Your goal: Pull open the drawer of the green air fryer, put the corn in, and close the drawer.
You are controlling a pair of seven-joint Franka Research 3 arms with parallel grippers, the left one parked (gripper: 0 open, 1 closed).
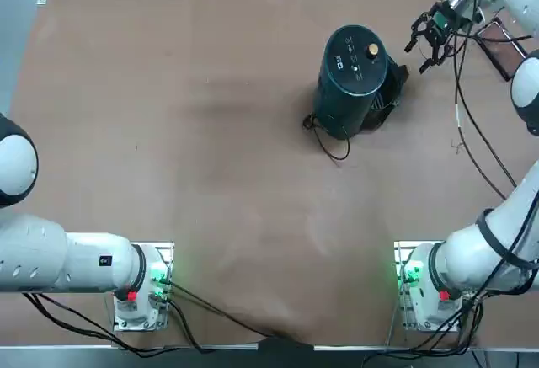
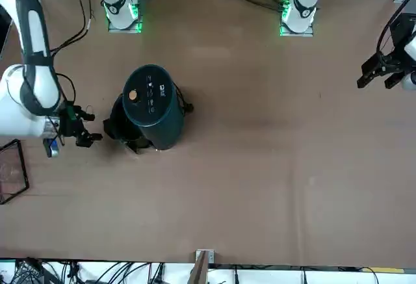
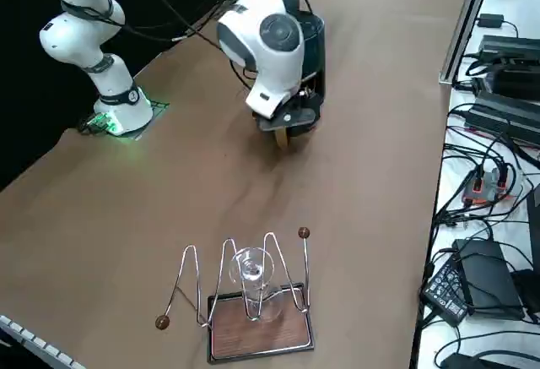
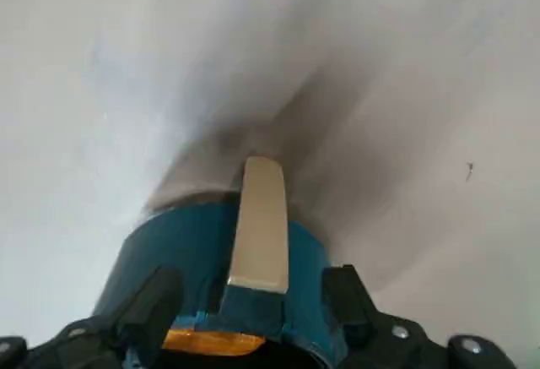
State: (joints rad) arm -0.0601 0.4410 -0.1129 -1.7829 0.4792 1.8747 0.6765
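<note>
The green air fryer (image 1: 352,77) (image 2: 151,105) stands upright at the far right of the table. Its drawer (image 1: 393,90) (image 2: 120,127) is pulled out toward the table's right edge. In the right wrist view the drawer's teal curved front (image 4: 194,251) carries a pale handle (image 4: 261,225). A strip of orange-yellow, the corn (image 4: 207,342), shows just behind that front. My right gripper (image 1: 425,46) (image 2: 90,127) (image 4: 251,283) hovers open just outside the drawer, one finger on either side of the handle without touching it. In the right side view my wrist covers most of the fryer (image 3: 314,40).
A wire rack (image 3: 253,301) (image 2: 10,170) on a wooden base, holding a glass, stands near the right table edge, close to my arm. The fryer's black cord (image 1: 333,145) loops toward the table's middle. Cables and boxes (image 3: 494,90) lie beyond the far edge.
</note>
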